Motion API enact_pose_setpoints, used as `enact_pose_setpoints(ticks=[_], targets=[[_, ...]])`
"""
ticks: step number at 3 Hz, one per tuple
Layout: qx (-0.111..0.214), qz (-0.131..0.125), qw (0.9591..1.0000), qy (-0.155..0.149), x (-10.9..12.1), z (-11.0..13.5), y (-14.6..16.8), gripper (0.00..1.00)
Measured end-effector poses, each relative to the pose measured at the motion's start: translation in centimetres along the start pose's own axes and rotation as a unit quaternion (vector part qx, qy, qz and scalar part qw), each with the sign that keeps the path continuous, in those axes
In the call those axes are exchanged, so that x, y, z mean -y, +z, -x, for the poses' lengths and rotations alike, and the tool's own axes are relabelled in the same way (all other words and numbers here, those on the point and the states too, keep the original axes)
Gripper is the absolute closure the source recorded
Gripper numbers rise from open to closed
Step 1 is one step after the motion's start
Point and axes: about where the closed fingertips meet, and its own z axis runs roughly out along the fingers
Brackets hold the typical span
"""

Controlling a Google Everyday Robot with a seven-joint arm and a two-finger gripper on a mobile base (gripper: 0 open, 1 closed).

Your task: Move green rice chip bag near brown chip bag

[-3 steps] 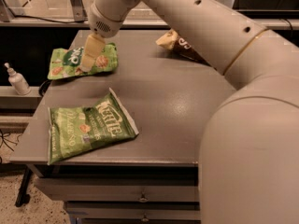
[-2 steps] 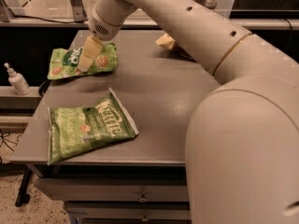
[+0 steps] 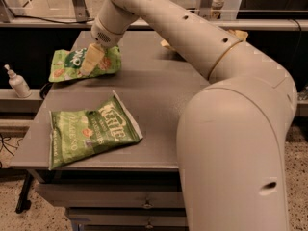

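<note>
**Item 1, tool** [image 3: 92, 60]. You find it at the far left corner of the counter [image 3: 159, 95], on the end of the arm [image 3: 192, 28] that reaches across from the right. One pale finger lies across the front face of the bag there. The foil is bunched around it, but read the tool as still spread and only starting to close, not pinching the bag.

**Item 2, green rice chip bag** [image 3: 65, 69]. Small, bright green and crinkled, with a dark green patch and round chip pictures. It sits under the open tool at the far left corner, its left end past the counter edge. Its underside still rests on the surface.

**Item 3, brown chip bag** [image 3: 166, 44]. It is at the far side of the counter, right of centre, and almost wholly hidden behind the arm. Only a cream-yellow end shows. It is well apart from item 2.

**Item 4, Kettle bag** [image 3: 91, 134]. Larger, flatter and olive green with a white edge, it lies flat near the front left of the counter. It is not part of your task and lies clear of a straight path along the far edge.

**Item 5, pump bottle** [image 3: 18, 83]. It stands on a ledge left of the counter and is not involved.

**Progress.** The grasp is just starting, and that is all. The carry rightward along the far side, the set-down beside item 3 and the release are all left for you. Expect the bag to flex and hang from the pinch.
</note>
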Motion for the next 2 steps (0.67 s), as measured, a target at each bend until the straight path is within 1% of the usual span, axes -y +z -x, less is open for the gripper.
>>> enact_pose_setpoints(ticks=[1, 2], targets=[[0.008, -0.004, 1.0000, 0.001, 0.1, 0.0, -0.8, 0.40], [0.023, -0.018, 0.9996, 0.001, 0.1, 0.0, -2.9, 0.64]])
